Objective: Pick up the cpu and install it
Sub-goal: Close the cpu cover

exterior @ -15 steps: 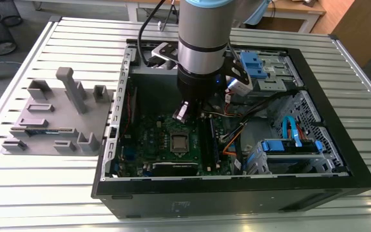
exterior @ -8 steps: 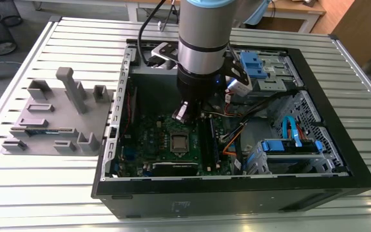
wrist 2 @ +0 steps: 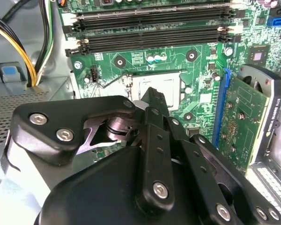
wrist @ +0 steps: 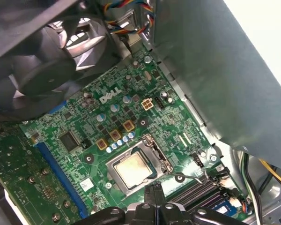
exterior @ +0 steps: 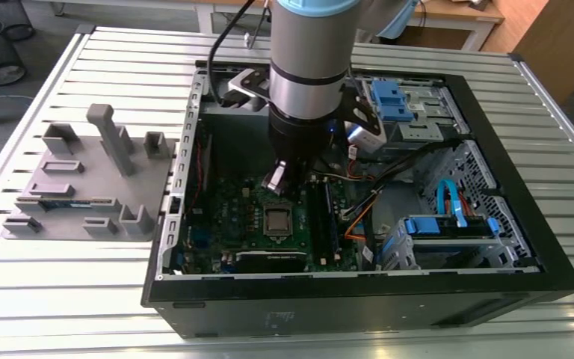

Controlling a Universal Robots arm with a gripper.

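Plainly the cpu [wrist: 131, 169] is in its place — in the first wrist view it lies flat and square inside the metal socket frame [wrist: 158, 154], silvery top up, which is how it must sit for its underside to meet the contacts. The gripper [wrist: 155, 191] hangs just above and beside it, its two fingers pressed together with nothing between them, so I judge the chip is set down and let go. Whether the thin wire lever [wrist: 189, 178] next to the socket is latched I cannot tell. The computer case [exterior: 367, 310] lies on its side with the panel off and the motherboard [wrist: 107, 117] facing up, most likely so the arm can come straight down onto it. Beside the case, to the exterior view's left, a grey holder tray [exterior: 78, 176] stands on the slatted table [exterior: 38, 299], its slots and posts shaped, I'd guess, to keep parts at known spots. As for writing — there is bold white lettering on the board near the fan [wrist: 42, 61], small white print among the components, and a label along the graphics card [wrist 2: 243, 122] in the second wrist view; I leave them unread
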